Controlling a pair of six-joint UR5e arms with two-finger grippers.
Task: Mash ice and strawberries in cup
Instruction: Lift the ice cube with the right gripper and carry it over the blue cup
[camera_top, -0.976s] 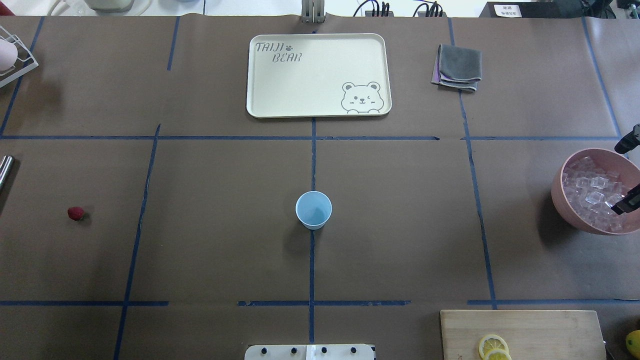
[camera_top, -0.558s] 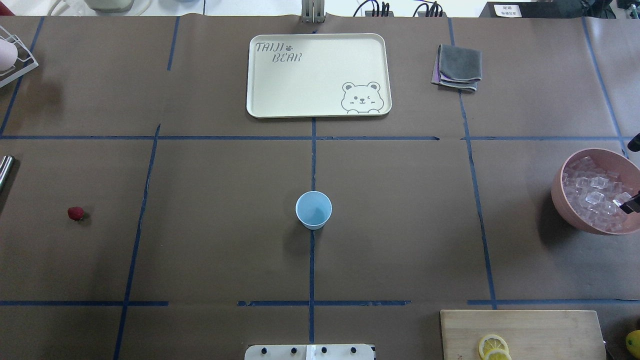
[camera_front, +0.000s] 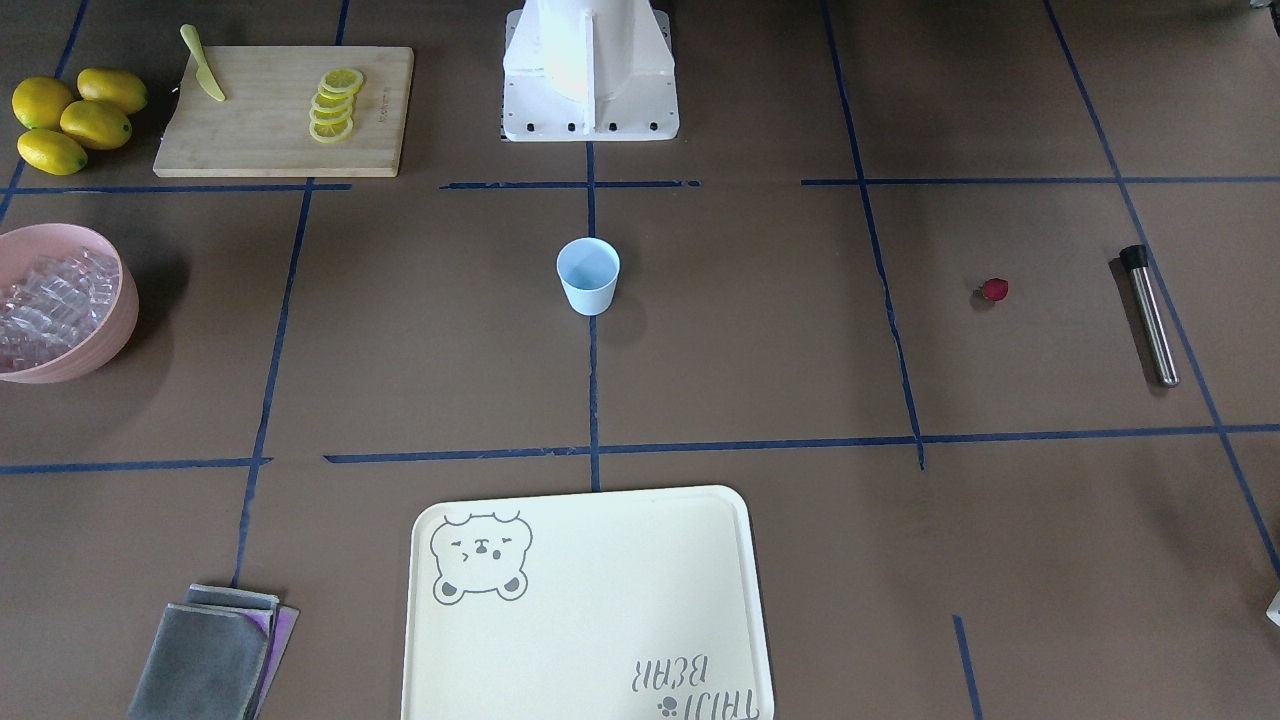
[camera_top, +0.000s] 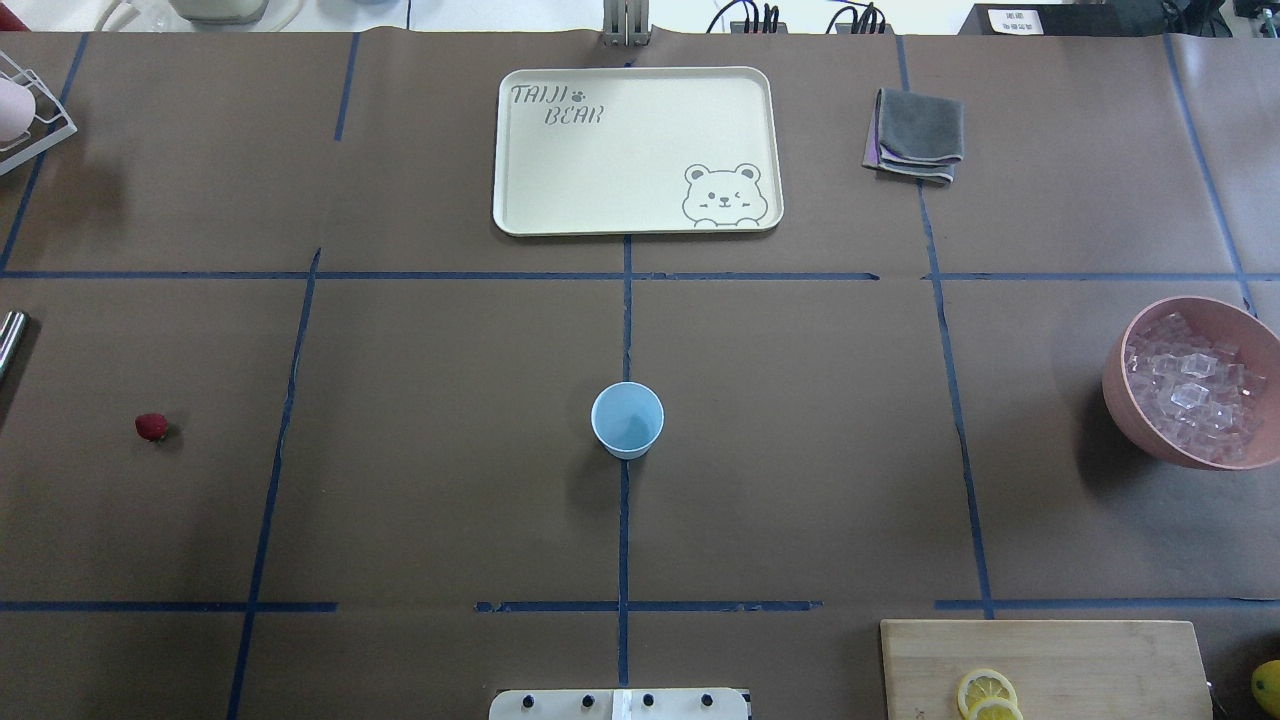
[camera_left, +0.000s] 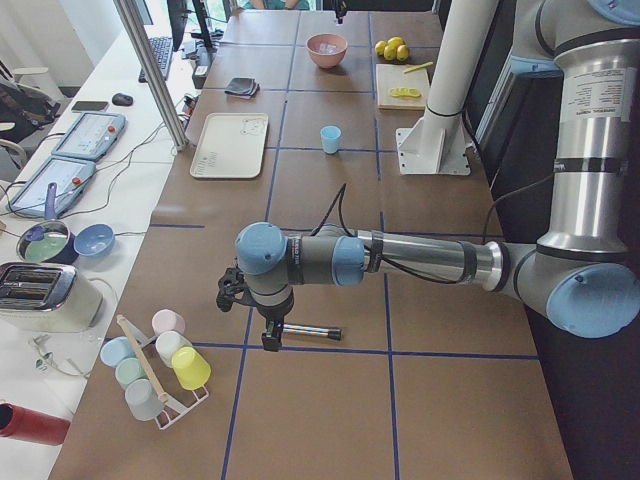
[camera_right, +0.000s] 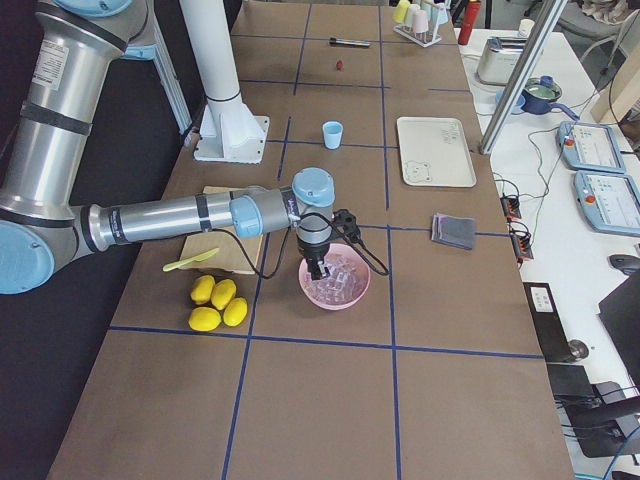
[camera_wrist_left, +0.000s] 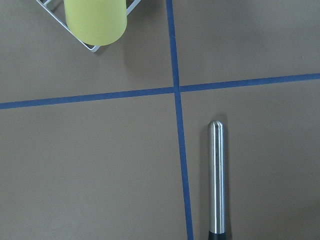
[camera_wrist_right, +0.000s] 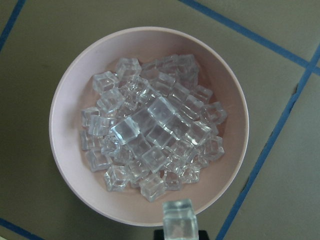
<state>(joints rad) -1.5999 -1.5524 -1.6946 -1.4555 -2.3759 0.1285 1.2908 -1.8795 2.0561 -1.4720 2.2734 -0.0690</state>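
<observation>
The pale-blue cup (camera_top: 627, 420) stands upright at the table's centre, nothing visible inside. A small red strawberry (camera_top: 152, 427) lies far left, alone. Ice (camera_wrist_right: 150, 135) fills a pink bowl (camera_top: 1125, 410) at the right edge. My right gripper (camera_wrist_right: 179, 236) hovers over the bowl's near rim, shut on one ice cube (camera_wrist_right: 178, 219); only its dark tips show. My left gripper (camera_left: 268, 338) hangs over a steel muddler (camera_wrist_left: 216, 180) beyond the strawberry. It is wide open.
A cream bear tray (camera_top: 520, 200) and a folded grey cloth (camera_top: 915, 135) lie at the far side. A cutting board (camera_front: 260, 140) with lemon slices, a knife and whole lemons (camera_front: 70, 120) sits by the bowl. A rack holding a yellow cup (camera_wrist_left: 95, 20) stands near the muddler.
The right gripper has drawn back from inside the bowl and left the overhead view to the right. Cup and strawberry have not moved.
</observation>
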